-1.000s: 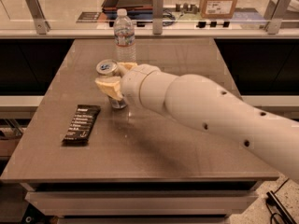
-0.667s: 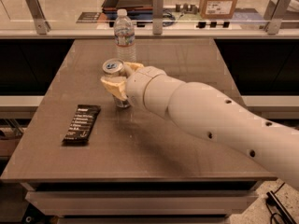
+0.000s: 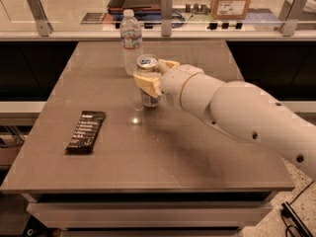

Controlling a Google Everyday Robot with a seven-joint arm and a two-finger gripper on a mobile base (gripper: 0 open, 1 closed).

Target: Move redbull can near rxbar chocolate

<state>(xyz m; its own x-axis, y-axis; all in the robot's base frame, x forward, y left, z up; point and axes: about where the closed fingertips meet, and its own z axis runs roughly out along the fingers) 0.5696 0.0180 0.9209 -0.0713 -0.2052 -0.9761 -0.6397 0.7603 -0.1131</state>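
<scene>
- Your gripper (image 3: 151,76) is over the table's (image 3: 197,152) mid-back area, w/ the arm coming in from the right.
- Fingers (image 3: 145,81) are clamped on the redbull can (image 3: 150,98), one on each side, just below its silver top; the can is upright.
- Can't tell if the can's base touches the table.
- Rxbar chocolate (image 3: 86,130) lies flat, well apart from the fingers, to the front-left.
- Water bottle (image 3: 131,38) stands just behind the fingers, slightly left, near the can.

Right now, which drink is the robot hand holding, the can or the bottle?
The redbull can, short and silver with a shiny top: the gripper is closed around it. The taller clear water bottle stands behind it.
</scene>
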